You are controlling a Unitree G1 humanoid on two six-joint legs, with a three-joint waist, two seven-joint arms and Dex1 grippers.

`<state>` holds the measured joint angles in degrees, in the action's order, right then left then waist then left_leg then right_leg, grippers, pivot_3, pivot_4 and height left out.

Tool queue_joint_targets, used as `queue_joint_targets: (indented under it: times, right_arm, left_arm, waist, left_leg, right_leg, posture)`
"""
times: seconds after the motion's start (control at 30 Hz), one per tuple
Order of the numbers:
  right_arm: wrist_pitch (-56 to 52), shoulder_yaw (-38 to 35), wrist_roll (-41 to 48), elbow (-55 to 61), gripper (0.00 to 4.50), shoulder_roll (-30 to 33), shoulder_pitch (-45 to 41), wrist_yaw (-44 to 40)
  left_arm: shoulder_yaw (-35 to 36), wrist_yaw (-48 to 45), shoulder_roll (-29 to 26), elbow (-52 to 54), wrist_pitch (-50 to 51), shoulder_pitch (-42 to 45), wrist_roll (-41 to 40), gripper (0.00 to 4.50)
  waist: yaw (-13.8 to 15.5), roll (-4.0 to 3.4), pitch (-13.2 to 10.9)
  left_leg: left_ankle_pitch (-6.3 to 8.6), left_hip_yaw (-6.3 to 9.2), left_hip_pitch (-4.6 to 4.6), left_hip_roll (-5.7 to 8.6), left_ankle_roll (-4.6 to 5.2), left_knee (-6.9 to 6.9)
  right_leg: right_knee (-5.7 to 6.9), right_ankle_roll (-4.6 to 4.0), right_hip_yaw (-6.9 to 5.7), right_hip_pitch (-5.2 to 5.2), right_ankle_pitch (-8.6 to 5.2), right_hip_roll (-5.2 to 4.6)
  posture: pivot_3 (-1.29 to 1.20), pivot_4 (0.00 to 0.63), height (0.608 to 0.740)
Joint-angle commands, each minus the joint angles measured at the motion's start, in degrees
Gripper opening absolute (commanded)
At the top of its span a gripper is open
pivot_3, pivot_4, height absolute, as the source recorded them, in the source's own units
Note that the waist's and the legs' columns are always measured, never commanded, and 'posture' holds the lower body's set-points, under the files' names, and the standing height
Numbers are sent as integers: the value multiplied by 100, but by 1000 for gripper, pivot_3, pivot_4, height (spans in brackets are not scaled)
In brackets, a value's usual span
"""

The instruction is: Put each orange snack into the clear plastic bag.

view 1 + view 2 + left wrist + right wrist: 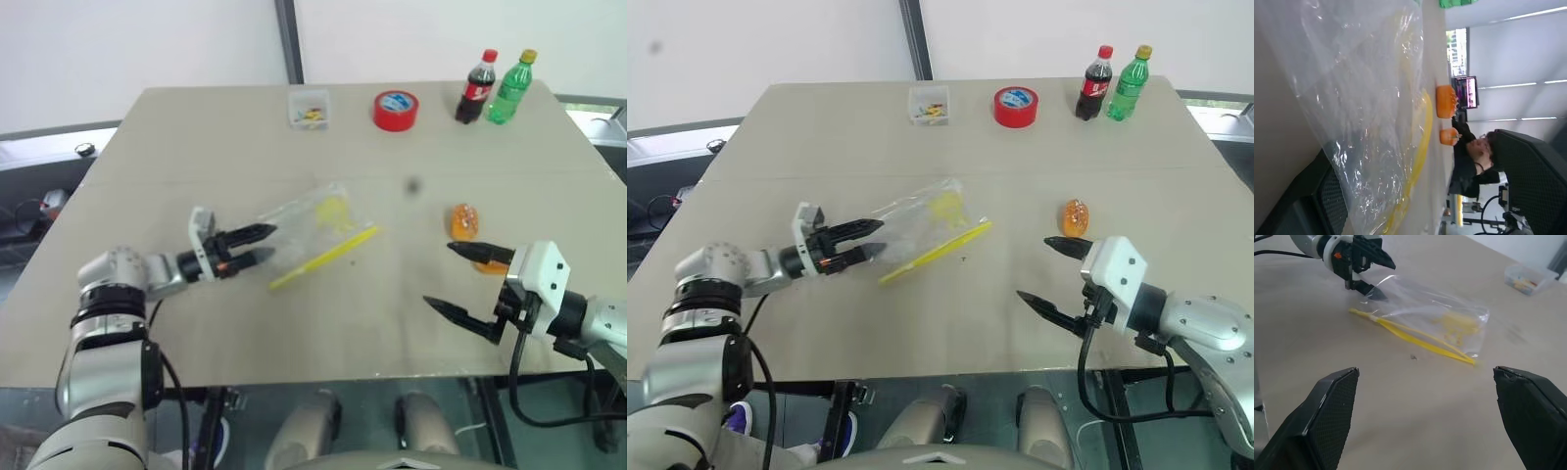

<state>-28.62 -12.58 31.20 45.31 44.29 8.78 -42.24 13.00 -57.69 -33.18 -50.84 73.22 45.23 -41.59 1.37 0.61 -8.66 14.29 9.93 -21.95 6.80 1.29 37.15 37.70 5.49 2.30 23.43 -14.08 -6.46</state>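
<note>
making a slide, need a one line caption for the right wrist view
Open right gripper faces the clear plastic bag on the table, where the open left gripper reaches its corner.

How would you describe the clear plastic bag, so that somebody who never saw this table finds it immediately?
On the beige table, look near the middle, just ahead of the open left gripper. The clear plastic bag lies flat there. Unlike the small clear box at the far edge, it is crinkly and has a yellow strip along its mouth.

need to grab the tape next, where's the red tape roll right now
In the head views the red tape roll lies at the table's far edge, between the small clear box on its left and the cola bottle on its right.
</note>
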Motion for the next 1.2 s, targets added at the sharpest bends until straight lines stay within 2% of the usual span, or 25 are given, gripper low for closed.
queue_joint_targets:
  times: [0.03,0.07,0.1,0.23,0.33,0.47,0.53,0.6,0.73,1.0,1.1,1.2]
  right_arm:
    - [28,-241,-92,410,4500,27,113,185]
    - [45,-228,-115,447,4500,-2,137,228]
    - [90,-173,-185,479,4500,-21,139,265]
    - [288,155,-611,488,4500,-38,14,395]
    - [414,574,-1040,340,4500,-69,-262,527]
    - [769,1352,-1966,0,4500,-116,-738,727]
    - [1004,1797,-2578,-324,4500,-166,-1026,876]
    - [1414,2322,-3552,-882,4500,-260,-1416,1232]
    - [1868,2939,-4640,-1813,4500,-545,-1909,1730]
    - [2732,3506,-5548,-3039,4500,-1180,-2411,2100]
    - [2767,3577,-5775,-3418,4500,-1567,-2655,2263]
    - [2843,3782,-6201,-4127,4500,-2061,-3030,2666]
  left_arm:
    - [-25,598,407,-446,129,-27,323,3987]
    - [40,635,456,-456,201,-13,311,3752]
    - [123,702,505,-433,303,-6,279,3317]
    - [620,975,603,-219,813,-1,9,1248]
    - [1176,1326,738,118,1367,-7,-278,170]
    - [1857,1753,978,671,1907,-129,-986,170]
    - [1859,1974,984,873,1928,-249,-1591,170]
    - [1830,2192,885,964,1928,-343,-2328,170]
    - [1808,2704,669,998,1928,-418,-3308,170]
    - [1829,4177,609,1162,1928,-460,-5250,170]
    - [1803,4762,664,1224,1831,-505,-5889,170]
    - [1518,5455,722,1633,1390,-731,-6931,170]
  waist:
    - [5,1,5]
    - [-6,2,7]
    - [-36,5,8]
    - [-77,-2,12]
    - [-76,0,11]
    - [-62,15,2]
    - [-83,19,-1]
    - [-112,23,-3]
    - [-170,30,-7]
    - [-221,35,-10]
    - [-222,36,-10]
    - [-258,38,-8]
  left_leg:
    - [1,0,1,0,1,2]
    - [2,-2,5,1,3,5]
    - [3,-3,7,1,5,5]
    - [3,-3,11,0,5,4]
    - [3,-3,13,-1,4,5]
    - [-10,1,6,2,-17,10]
    - [-11,0,2,0,-19,11]
    - [-11,-3,-5,0,-20,10]
    - [-11,-5,-6,-1,-22,11]
    - [-11,-6,-5,-1,-23,11]
    - [-11,-6,-5,-1,-23,12]
    - [-11,-9,-3,-4,-24,13]
  right_leg:
    - [0,2,0,-3,-1,0]
    - [-1,4,0,-9,-2,-2]
    - [0,5,1,-12,-2,-2]
    - [4,7,2,-13,-4,-2]
    - [6,10,2,-10,-5,0]
    - [4,11,0,-8,-6,-1]
    - [8,10,2,0,-5,-1]
    - [15,9,6,13,-5,-1]
    - [20,8,11,19,-4,3]
    - [19,6,18,21,-4,3]
    - [19,5,18,21,-3,5]
    - [22,4,23,21,-3,8]
  posture:
    - [0,150,740]
    - [0,150,740]
    - [0,150,740]
    - [0,150,740]
    - [0,150,740]
    - [0,150,740]
    - [0,150,740]
    - [0,150,740]
    - [0,150,740]
    - [0,150,740]
    - [0,150,740]
    - [0,150,740]
